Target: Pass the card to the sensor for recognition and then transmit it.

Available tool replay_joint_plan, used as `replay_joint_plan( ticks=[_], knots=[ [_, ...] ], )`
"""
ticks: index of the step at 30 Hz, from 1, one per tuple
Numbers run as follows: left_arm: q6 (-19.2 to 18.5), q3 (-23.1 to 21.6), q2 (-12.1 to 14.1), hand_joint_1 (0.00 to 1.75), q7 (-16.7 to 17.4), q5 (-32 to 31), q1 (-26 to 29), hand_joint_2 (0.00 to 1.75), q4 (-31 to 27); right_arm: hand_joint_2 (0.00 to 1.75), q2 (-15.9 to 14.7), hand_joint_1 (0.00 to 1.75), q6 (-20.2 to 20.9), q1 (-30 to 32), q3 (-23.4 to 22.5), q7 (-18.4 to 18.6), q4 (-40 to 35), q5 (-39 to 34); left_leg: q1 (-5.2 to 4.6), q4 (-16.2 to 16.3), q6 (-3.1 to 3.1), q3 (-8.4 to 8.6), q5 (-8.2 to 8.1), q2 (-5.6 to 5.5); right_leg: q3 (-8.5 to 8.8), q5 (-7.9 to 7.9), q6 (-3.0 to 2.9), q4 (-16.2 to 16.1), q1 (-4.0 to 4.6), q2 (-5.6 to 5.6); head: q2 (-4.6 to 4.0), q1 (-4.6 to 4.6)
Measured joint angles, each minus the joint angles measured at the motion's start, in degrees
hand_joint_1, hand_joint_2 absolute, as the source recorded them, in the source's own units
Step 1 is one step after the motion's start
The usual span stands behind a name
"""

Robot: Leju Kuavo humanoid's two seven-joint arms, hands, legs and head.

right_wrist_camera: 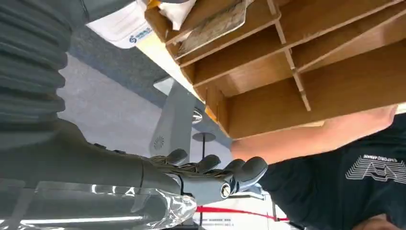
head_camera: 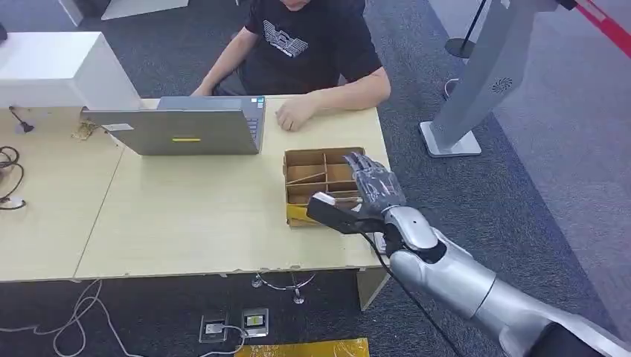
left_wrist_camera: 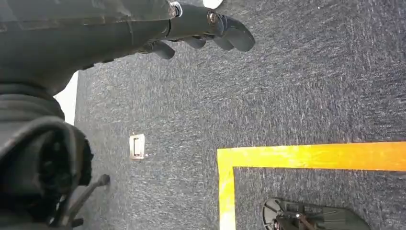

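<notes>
On the light wooden worktop (head_camera: pixel 186 223), the right hand (head_camera: pixel 370 190) hovers spread above the divided cardboard box (head_camera: pixel 312 169); a card, probably thin, stiff and light, suits an edge pinch.

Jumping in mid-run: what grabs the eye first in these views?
The silver right hand, fingers spread, hangs over the divided cardboard box at the desk's right end. Behind the desk a person sits at an open laptop, a forearm resting on the desktop near the box.

Head view overlooks the desk (head_camera: pixel 186 216); right wrist closely shares, apparently, its box (right_wrist_camera: pixel 306 62).
</notes>
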Motion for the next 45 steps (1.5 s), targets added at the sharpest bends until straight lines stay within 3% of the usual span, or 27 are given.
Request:
replay_joint_plan(
  ticks=[40,41,43,45],
  knots=[
    [-0.48,0.20,0.28,0.00,1.11,-0.11,-0.71,0.00,0.00,1.75,3.08,0.02,-1.14,-0.11,1.90,-2.71,9.24,-1.16,0.00,0.00,0.00,0.02,0.00,0.03,-0.01,0.00,0.00,0.00,0.00,0.03,0.00,0.00],
    [-0.48,0.20,0.28,0.00,1.11,-0.11,-0.73,0.00,0.00,1.75,3.08,0.28,-1.14,-0.11,1.90,-2.64,9.35,-1.07,0.00,0.00,0.00,0.02,0.00,0.03,-0.01,0.00,0.00,0.00,0.00,0.03,0.00,0.00],
    [-0.57,0.20,0.28,0.00,1.11,-0.11,-0.73,0.00,0.00,1.75,3.08,1.71,-1.16,-0.09,1.90,-2.43,9.53,-0.98,0.00,0.00,0.00,0.02,0.00,0.03,-0.01,0.00,0.00,0.00,0.00,0.03,0.00,0.00],
    [-0.70,0.20,0.28,0.00,1.11,-0.11,-0.73,0.00,0.00,1.75,3.08,1.75,-1.16,-0.08,1.90,-2.16,9.64,-0.98,0.00,0.00,0.00,0.03,0.00,0.04,-0.01,0.00,0.00,0.00,0.00,0.04,0.00,0.00]
  ],
)
